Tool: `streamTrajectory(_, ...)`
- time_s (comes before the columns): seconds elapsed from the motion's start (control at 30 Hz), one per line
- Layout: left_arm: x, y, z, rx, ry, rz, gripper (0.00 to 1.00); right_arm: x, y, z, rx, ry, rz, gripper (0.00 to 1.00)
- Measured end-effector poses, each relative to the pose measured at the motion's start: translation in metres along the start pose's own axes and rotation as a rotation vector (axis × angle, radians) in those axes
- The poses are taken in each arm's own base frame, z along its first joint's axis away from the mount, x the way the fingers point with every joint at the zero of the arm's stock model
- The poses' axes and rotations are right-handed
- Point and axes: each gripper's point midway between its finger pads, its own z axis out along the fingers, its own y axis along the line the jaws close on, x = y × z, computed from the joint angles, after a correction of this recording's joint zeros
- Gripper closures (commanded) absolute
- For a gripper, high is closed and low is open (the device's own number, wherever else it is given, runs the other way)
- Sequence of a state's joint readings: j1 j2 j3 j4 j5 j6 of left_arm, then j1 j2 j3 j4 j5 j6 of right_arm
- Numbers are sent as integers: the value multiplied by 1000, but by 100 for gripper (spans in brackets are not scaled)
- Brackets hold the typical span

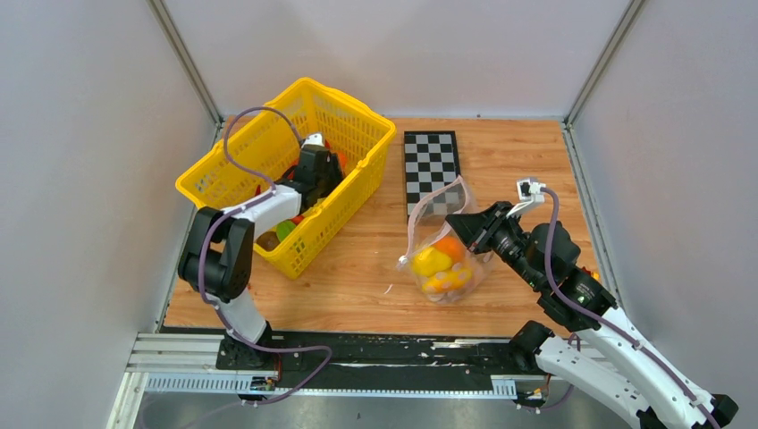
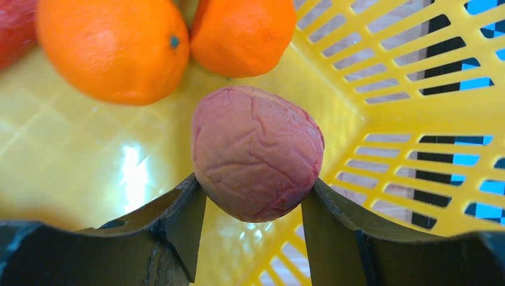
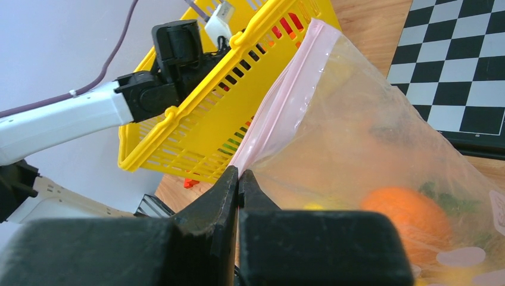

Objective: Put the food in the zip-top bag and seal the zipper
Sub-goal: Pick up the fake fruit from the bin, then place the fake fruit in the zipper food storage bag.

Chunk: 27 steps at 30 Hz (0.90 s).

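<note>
The zip-top bag (image 1: 474, 266) stands on the wooden table at centre, with yellow and orange food (image 1: 436, 261) inside. My right gripper (image 1: 465, 223) is shut on the bag's mouth edge and holds it up. In the right wrist view the gripper (image 3: 239, 173) pinches the pink zipper (image 3: 280, 95), and an orange piece (image 3: 405, 220) shows through the plastic. My left gripper (image 1: 320, 170) is down inside the yellow basket. In the left wrist view the gripper (image 2: 255, 180) is shut on a pink wrinkled toy fruit (image 2: 257, 143), with a finger touching each side of it.
The yellow basket (image 1: 268, 152) stands at the left and holds more toys, among them two oranges (image 2: 113, 47) just beyond the pink fruit. A checkerboard (image 1: 431, 165) lies behind the bag. A small red piece (image 3: 189, 182) lies on the table by the basket.
</note>
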<state>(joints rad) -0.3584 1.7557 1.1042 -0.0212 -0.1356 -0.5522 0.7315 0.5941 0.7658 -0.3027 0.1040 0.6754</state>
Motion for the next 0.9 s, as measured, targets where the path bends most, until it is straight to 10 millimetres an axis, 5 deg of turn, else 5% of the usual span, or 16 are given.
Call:
streamTrajectory(0.27, -31, 7, -47, -28, -96, 46, 48, 3, 0, 2, -1, 12, -1, 100)
streamTrajectory(0.57, -88, -4, -127, 28, -290, 53, 47, 12, -1, 8, -2, 54, -5, 100)
streamTrajectory(0.9, -104, -24, -182, 172, -361, 53, 46, 21, 1, 14, -16, 97, -8, 100)
